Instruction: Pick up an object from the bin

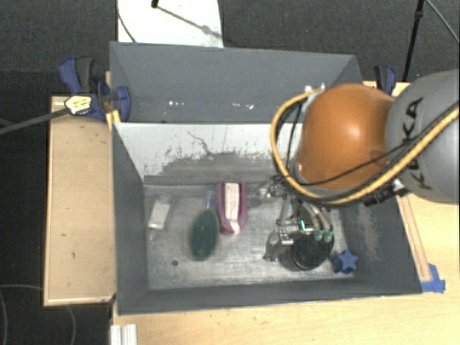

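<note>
**One black round object [309, 256] under the gripper [298, 237]**

"KUKA" reads on the grey arm [424, 149] at the frame's right. The gripper sits in the lower right of the bin [133, 214], partly hiding the object. Whether the gripper is apart or together cannot be told. A small blue piece [345, 262] lies just beside.

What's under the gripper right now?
A black round object lies under the gripper, at the front right of the bin, with a small blue piece beside it. The gripper covers its upper part, so its full shape is hidden.
</note>
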{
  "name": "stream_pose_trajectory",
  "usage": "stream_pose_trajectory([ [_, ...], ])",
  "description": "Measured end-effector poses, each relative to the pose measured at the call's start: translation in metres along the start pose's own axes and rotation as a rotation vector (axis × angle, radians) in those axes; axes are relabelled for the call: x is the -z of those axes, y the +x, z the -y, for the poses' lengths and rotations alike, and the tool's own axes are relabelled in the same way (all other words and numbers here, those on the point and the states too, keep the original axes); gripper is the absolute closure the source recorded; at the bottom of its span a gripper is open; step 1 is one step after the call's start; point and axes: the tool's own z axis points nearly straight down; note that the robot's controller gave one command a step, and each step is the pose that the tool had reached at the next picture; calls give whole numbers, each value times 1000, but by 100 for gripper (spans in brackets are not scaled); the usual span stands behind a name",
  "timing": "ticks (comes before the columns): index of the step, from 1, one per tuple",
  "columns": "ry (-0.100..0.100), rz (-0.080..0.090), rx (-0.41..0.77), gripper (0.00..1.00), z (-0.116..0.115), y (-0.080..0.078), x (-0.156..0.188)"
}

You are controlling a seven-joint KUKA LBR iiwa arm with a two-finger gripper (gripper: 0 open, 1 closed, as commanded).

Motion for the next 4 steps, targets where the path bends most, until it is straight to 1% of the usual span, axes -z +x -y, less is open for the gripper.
stream_pose_trajectory([
  [1,3,4,264,0,89,-26,-63],
  [2,4,14,623,0,82,-58,5],
  [3,0,-2,614,0,121,-14,-67],
  [4,1,8,841,0,111,-20,-159],
])
